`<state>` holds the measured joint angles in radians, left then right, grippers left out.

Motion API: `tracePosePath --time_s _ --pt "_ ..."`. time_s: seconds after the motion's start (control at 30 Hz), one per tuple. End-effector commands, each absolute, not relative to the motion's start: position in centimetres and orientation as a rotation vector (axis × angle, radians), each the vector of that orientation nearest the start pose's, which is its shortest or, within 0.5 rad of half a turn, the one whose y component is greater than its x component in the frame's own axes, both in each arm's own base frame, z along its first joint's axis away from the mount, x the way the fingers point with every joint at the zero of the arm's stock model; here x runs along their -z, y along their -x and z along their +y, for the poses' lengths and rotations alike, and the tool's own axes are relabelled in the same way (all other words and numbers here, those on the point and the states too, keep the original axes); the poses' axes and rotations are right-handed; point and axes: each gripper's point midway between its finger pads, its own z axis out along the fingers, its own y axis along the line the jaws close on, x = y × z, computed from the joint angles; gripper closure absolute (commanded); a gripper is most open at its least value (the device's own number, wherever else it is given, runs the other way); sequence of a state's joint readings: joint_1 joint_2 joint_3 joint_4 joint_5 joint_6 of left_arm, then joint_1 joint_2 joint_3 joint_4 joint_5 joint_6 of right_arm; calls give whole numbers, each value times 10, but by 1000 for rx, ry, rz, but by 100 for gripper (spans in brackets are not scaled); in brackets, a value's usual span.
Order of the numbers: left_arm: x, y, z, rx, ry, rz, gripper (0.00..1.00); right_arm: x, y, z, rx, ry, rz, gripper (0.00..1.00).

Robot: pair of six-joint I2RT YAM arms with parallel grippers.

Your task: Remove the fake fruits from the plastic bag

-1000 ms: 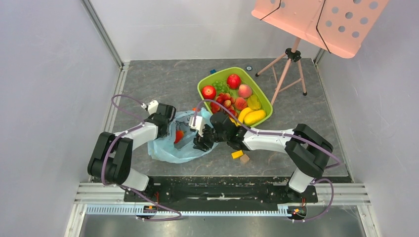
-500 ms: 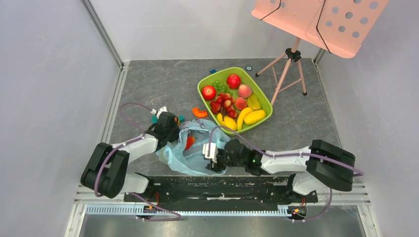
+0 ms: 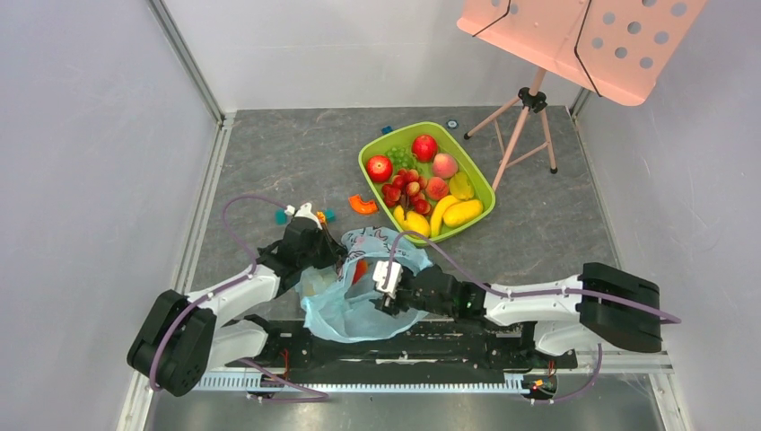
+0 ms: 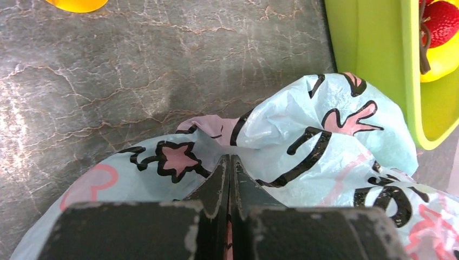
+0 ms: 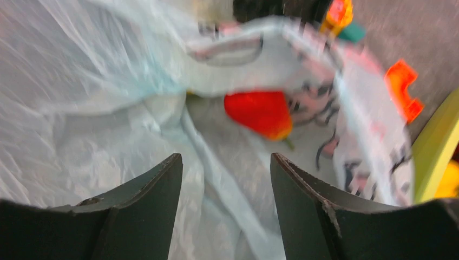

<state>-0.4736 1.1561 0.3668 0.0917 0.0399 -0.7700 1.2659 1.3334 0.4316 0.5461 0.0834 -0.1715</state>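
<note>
The plastic bag (image 3: 354, 310), light blue with pink and dark prints, lies crumpled by the table's near edge with its mouth held open. My left gripper (image 3: 330, 266) is shut on the bag's rim; the film (image 4: 303, 135) is pinched between its closed fingers (image 4: 231, 168). My right gripper (image 3: 381, 293) reaches into the bag mouth, open (image 5: 224, 160), with nothing between its fingers. One red strawberry-like fake fruit (image 5: 260, 114) lies on the bag's floor just ahead of the right fingertips, also seen from above (image 3: 359, 270). Anything else in the bag is hidden.
A green tray (image 3: 363, 160) at the back right holds several fake fruits (image 3: 422, 180); its wall (image 4: 368, 65) stands close to the bag. An orange block (image 3: 363, 205) and small teal pieces (image 3: 281, 216) lie behind the bag. A pink music stand's tripod (image 3: 529, 117) stands beyond the tray.
The bag and both arms have shifted toward the table's near edge. My right gripper swung round and now points into the bag mouth at the strawberry, slightly wider. The left grip held.
</note>
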Motion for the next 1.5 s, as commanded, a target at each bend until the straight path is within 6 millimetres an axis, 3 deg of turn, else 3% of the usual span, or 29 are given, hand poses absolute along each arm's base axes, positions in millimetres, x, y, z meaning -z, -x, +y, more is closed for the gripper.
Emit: tracePosePath --time_s 0.0,0.1,0.37,0.63,1.07,1.37,1.47 --pt "-54 -252 -179 755 270 2295 98 -134 -133 383 -670 1343 1376 36" --pt "-52 -252 -180 757 268 2301 98 -125 -143 388 -565 1452 1335 30" --pt "-48 -254 -184 773 269 2310 98 -101 -166 396 -538 1629 1233 26" --pt "-47 -258 -190 791 239 2319 98 -90 -188 402 -569 1665 1204 25" --pt "-46 -256 -196 822 204 2329 98 -76 -206 432 -616 1669 1209 23" --pt "-48 -256 -199 847 188 2324 98 -59 -217 444 -615 1677 1264 28" --pt "-48 -255 -199 848 188 2324 98 -54 -223 442 -592 1662 1304 39"
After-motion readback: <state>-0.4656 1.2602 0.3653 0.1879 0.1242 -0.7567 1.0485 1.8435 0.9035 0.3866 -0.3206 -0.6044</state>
